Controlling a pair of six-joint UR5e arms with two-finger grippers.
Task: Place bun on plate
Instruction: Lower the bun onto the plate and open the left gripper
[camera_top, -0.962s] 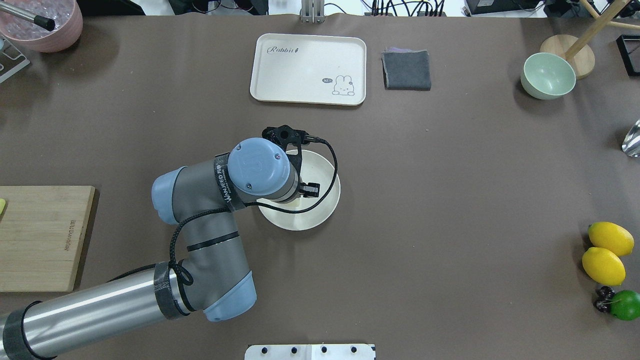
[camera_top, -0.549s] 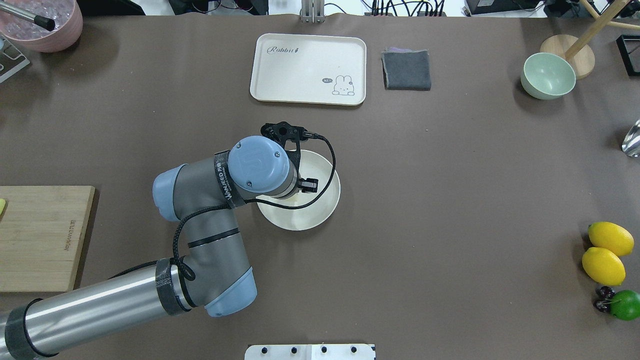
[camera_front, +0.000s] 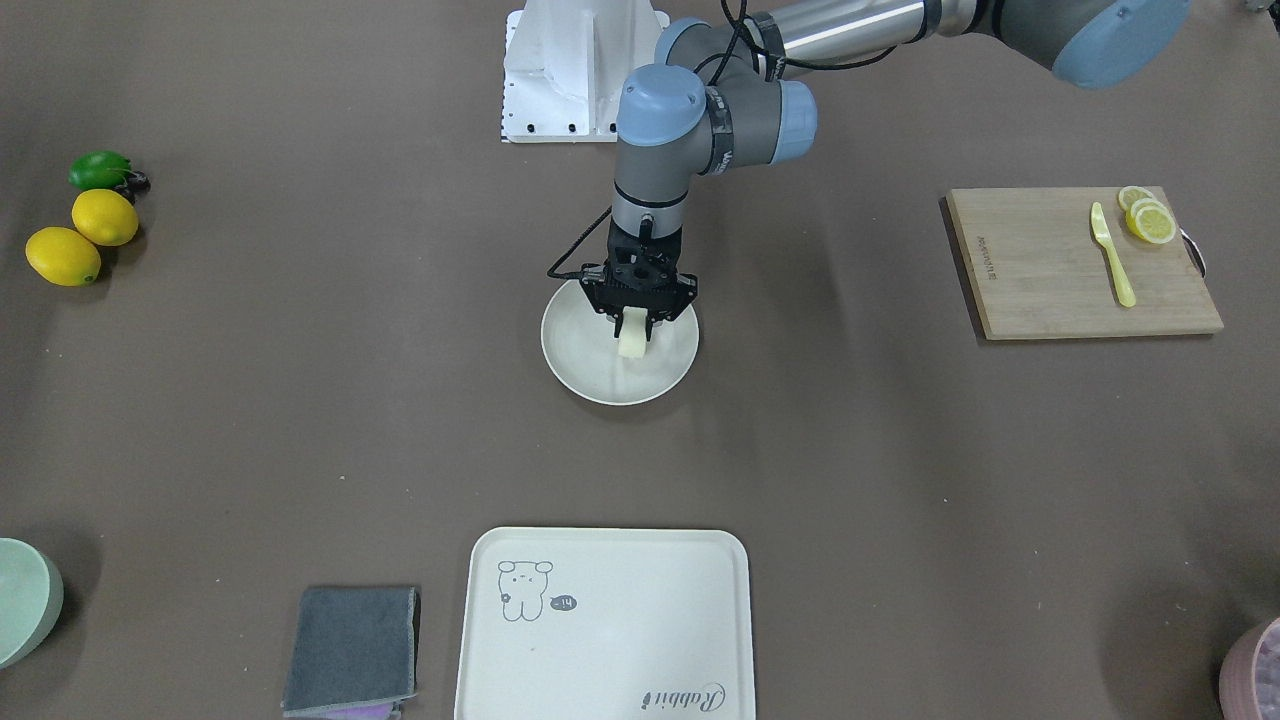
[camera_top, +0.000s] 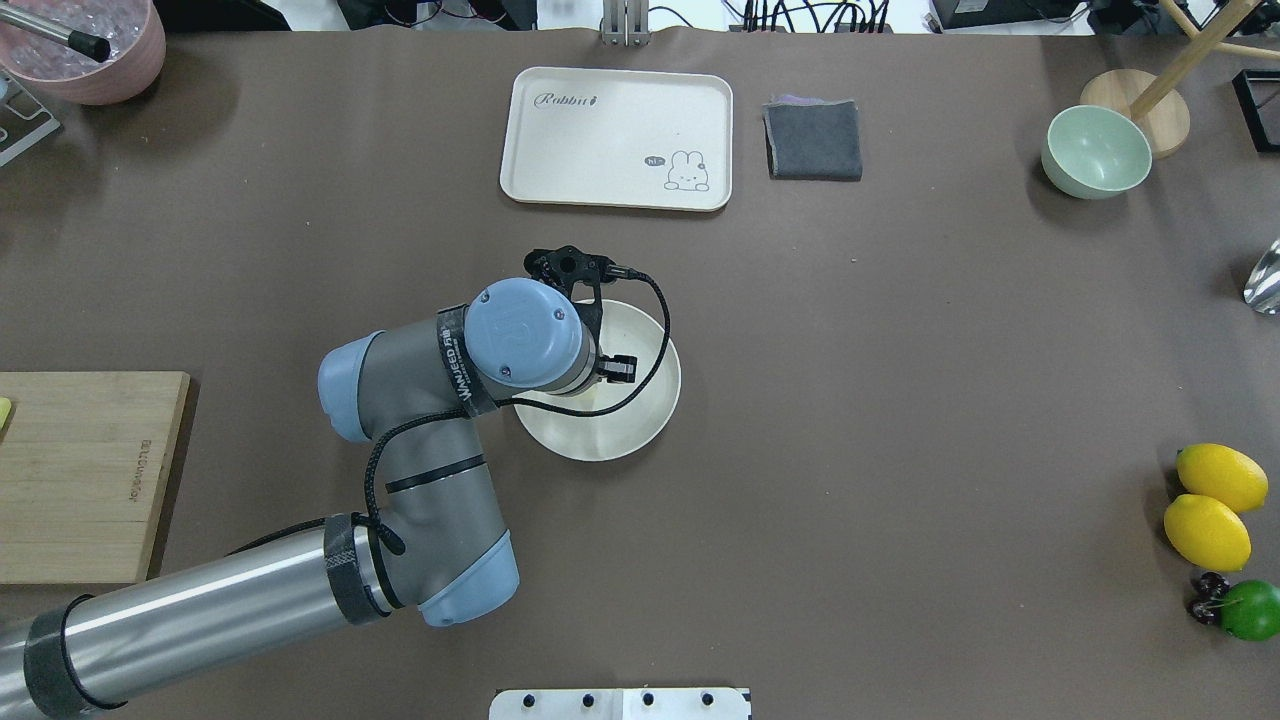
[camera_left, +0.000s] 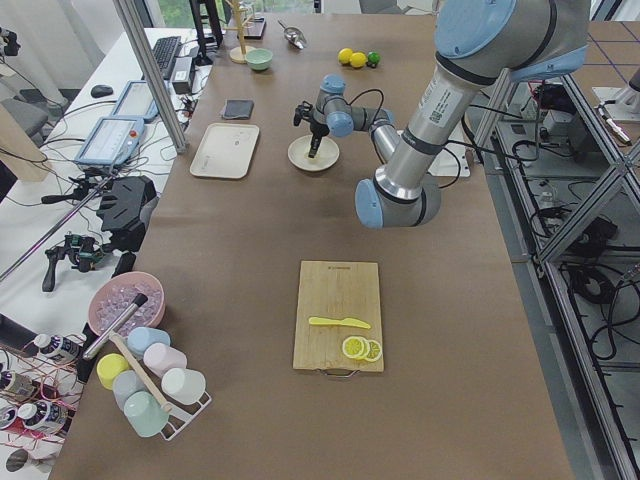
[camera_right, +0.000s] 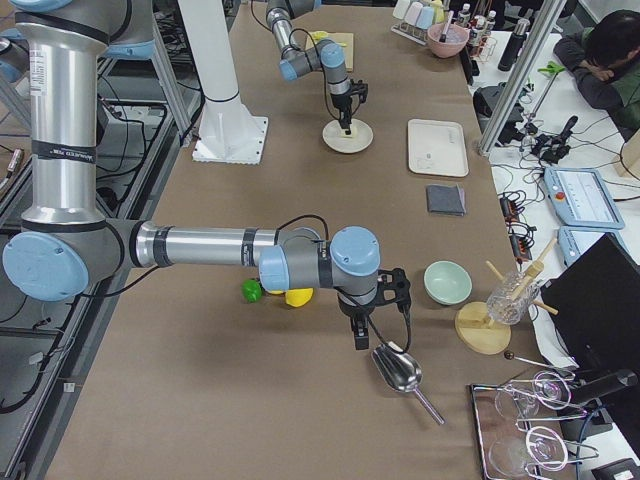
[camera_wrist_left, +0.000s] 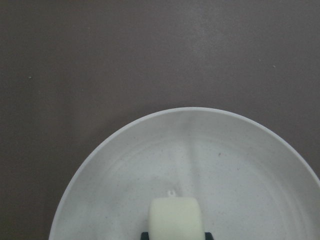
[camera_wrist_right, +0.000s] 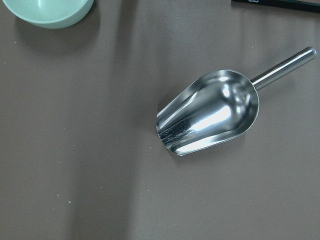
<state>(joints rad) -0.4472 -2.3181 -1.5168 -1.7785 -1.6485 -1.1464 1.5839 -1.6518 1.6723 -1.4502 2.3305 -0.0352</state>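
A shiny metal scoop (camera_wrist_right: 210, 112) lies on the brown counter (camera_wrist_right: 75, 160), its handle angled away; a pale green bowl (camera_wrist_right: 50, 11) sits well apart.

A plate (camera_top: 625, 425) sits near the middle of the table (camera_top: 900, 350). The left gripper (camera_front: 636, 328) hangs over it, its fingers closed on the bun (camera_front: 632, 348) low over the plate's middle; whether the bun touches the plate cannot be told. Beyond the plate, away from the robot, lies a tray (camera_top: 600, 140), with a folded cloth (camera_top: 814, 140) just to its right. Farther right stands a bowl (camera_top: 1096, 152), with a wooden stand (camera_top: 1115, 100) just behind it. A scoop (camera_wrist_right: 210, 112) lies near the bowl. At the table's right edge two lemons (camera_top: 1221, 477) and a lime (camera_top: 1250, 610) lie side by side. At the left edge lies a cutting board (camera_front: 1040, 280), carrying a knife (camera_front: 1112, 255) and lemon slices (camera_front: 1148, 220).
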